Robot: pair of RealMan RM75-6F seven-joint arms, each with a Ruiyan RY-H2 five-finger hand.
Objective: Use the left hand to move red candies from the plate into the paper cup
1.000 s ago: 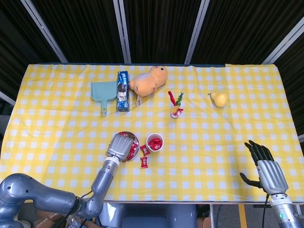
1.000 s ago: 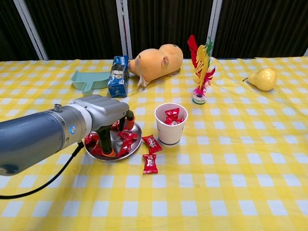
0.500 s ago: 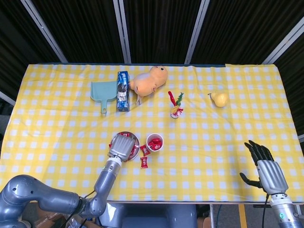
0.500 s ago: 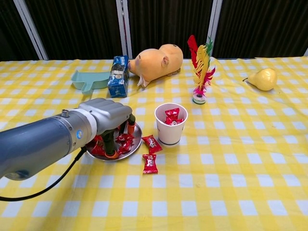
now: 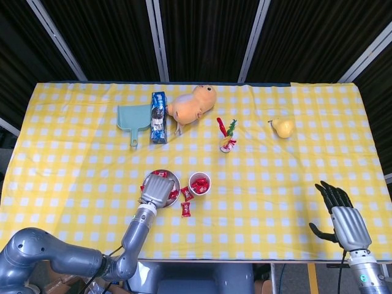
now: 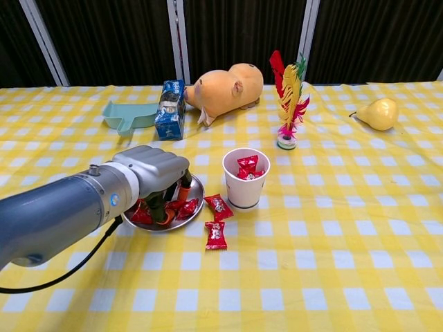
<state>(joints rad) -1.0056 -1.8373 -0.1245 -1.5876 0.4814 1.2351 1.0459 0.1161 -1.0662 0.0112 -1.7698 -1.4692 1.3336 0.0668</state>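
Left hand point(image 6: 154, 173) down in the plate point(image 6: 196, 196), fingers curled among red candies point(image 6: 185, 207); actual grasp impossible to tell. Just right of plate: cup point(image 6: 245, 178) holding candies, two strays point(image 6: 217, 234) before it. No legible writing on wrappers or blue carton point(image 6: 169, 109). Head view only: right hand point(image 5: 344, 217), fingers spread, empty.

The plate point(image 6: 196, 200) lies just left of the paper cup point(image 6: 245, 178), with two candies point(image 6: 215, 235) on the cloth before them.
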